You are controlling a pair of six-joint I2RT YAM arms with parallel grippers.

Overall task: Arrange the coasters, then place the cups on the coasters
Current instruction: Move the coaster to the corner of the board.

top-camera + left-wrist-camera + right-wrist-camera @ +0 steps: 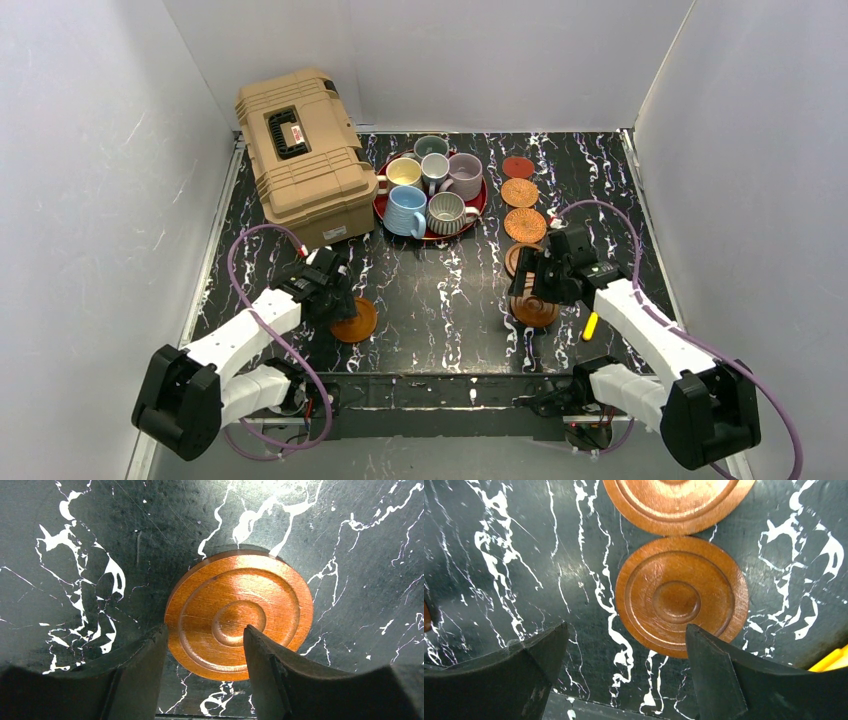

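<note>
Now, left gripper (205,630): about half open, with no hold on anything that you can make out. One finger stands at the rim of the left coaster (239,612) and the other overlaps the disc.
Left coaster: flat on the table (75,530), near the front on the left, well apart from the other discs.
Your move here: a thin flat disc gives little to pinch. Centre the jaws across its width, come down until the tips meet the table, then close on the rim. If it is already placed, lift straight up instead.
Cups (430,190): crowded on the red tray (381,203) at the back centre, beside the tan toolbox (305,155). Leave them until every disc is set.
Right gripper (626,628): wide open and empty, hanging over the right coaster (681,597).
Right coaster: flat, its far rim touching or nearly touching the third wooden coaster (676,500).
Your move here: shift right so the disc sits mid-gap, or you will nudge its neighbour.
Other discs: the orange woven coasters (525,225) and the pinkish-red coaster (517,167) run in a row towards the back.
Watch: the yellow object (831,660) lies near the right finger.
</note>
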